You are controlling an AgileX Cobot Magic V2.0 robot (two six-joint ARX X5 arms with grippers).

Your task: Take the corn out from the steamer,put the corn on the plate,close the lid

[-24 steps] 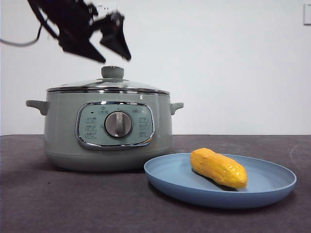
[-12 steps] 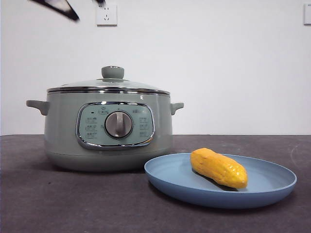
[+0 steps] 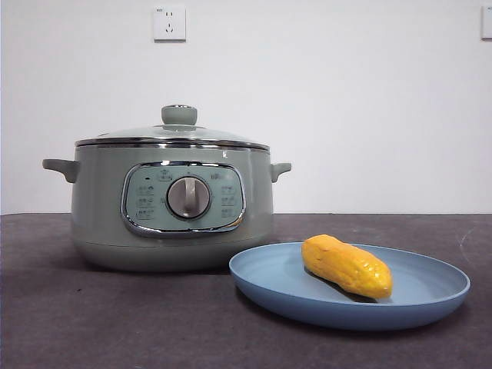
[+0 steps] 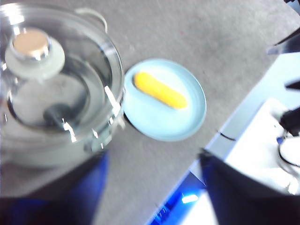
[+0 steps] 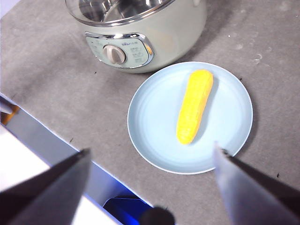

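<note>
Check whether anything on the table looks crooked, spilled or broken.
Nothing stands out. The lid sits level on the steamer, and the corn lies whole on the plate. No spills show on the table.

A white wall socket (image 3: 169, 22) sitting high on a plain white wall (image 3: 369, 108).
A dark grey, matte tabletop (image 3: 115, 323) stretching below it.

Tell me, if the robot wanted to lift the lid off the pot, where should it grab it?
Probably the round green knob on top of the lid, coming straight down from above. The knob sticks up in the middle, narrow enough for two jaws to pinch. The glass dome around it is smooth and sloping, and its chrome rim sits flush on the pot, so neither gives a good hold.
</note>
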